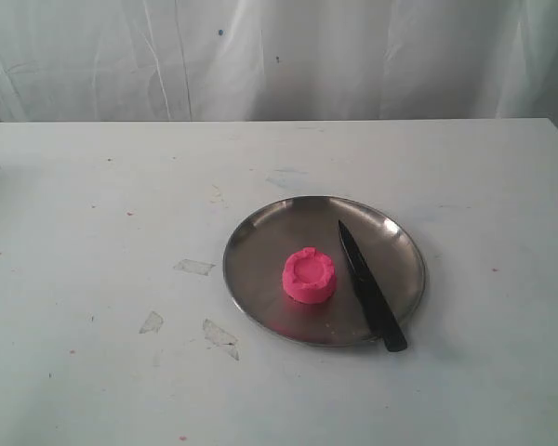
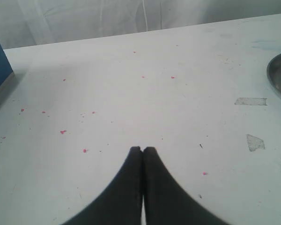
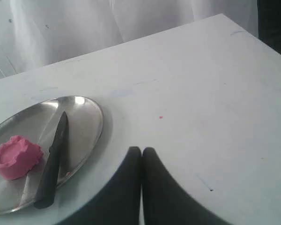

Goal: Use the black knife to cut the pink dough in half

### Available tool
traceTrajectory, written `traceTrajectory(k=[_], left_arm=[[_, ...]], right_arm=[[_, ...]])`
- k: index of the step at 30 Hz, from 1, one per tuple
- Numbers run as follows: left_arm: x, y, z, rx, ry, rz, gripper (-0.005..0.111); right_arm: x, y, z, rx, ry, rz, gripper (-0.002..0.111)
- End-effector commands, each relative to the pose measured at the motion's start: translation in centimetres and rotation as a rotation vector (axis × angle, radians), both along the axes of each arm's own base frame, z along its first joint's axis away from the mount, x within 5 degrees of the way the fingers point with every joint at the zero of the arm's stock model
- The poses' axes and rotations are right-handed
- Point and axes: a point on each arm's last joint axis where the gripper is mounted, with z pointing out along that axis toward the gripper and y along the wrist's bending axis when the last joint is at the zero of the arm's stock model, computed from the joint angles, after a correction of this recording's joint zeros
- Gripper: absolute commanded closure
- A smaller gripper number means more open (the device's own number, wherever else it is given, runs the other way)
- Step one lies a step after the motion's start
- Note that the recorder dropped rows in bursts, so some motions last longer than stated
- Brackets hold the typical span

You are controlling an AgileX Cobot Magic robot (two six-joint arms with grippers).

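The pink dough is one round puck with a dented top, lying on the steel plate. Beside it on the plate lies the black knife, its handle end over the plate's near rim. Neither arm shows in the exterior view. My left gripper is shut with nothing in it, over bare table away from the plate. My right gripper is also shut and empty, over the table beside the plate, apart from the knife.
The white table carries scraps of clear tape and pink crumbs. A blue object sits at the edge of the left wrist view. A white curtain hangs behind the table.
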Motion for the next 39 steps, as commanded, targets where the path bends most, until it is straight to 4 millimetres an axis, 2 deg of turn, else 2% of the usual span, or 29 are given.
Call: traceTrajectory(k=[1,6,9,12,17,20,24,27,31,34,39], left_arm=[[0.0,0.0,-0.1,-0.009,-0.003,0.003,0.107],[0.0,0.0,-0.1,-0.009,-0.003,0.003,0.107],[0.0,0.0,-0.1,-0.009,-0.003,0.003,0.107],[0.0,0.0,-0.1,-0.009,-0.003,0.003,0.107],[0.0,0.0,-0.1,-0.009,-0.003,0.003,0.107],[0.0,0.0,-0.1,-0.009,-0.003,0.003,0.107],[0.0,0.0,-0.1,-0.009,-0.003,0.003,0.107],[0.0,0.0,-0.1,-0.009,-0.003,0.003,0.107],[0.0,0.0,-0.1,-0.009,-0.003,0.003,0.107],[0.0,0.0,-0.1,-0.009,-0.003,0.003,0.107],[0.0,0.0,-0.1,-0.009,-0.003,0.003,0.107]], right_arm=[[0.0,0.0,0.0,-0.004,-0.003,0.000,0.108],[0.0,0.0,0.1,-0.002,-0.016,0.001,0.108],[0.2,0.1,0.7,0.025,-0.087,0.004,0.108],[0.3,0.2,2.2,0.137,-0.243,0.007,0.108],[0.0,0.3,4.5,0.168,-0.497,0.032,0.108],[-0.2,0.3,5.2,0.281,-0.566,0.045,0.108],[-0.2,0.3,5.2,0.546,-0.550,0.056,0.108],[-0.3,0.5,5.2,0.586,-0.537,0.086,0.108],[-1.0,1.4,7.5,0.516,-0.565,0.219,0.108],[-1.5,2.0,9.7,0.351,-0.596,0.306,0.108],[-0.8,2.8,13.4,0.119,-0.583,0.373,0.108]])
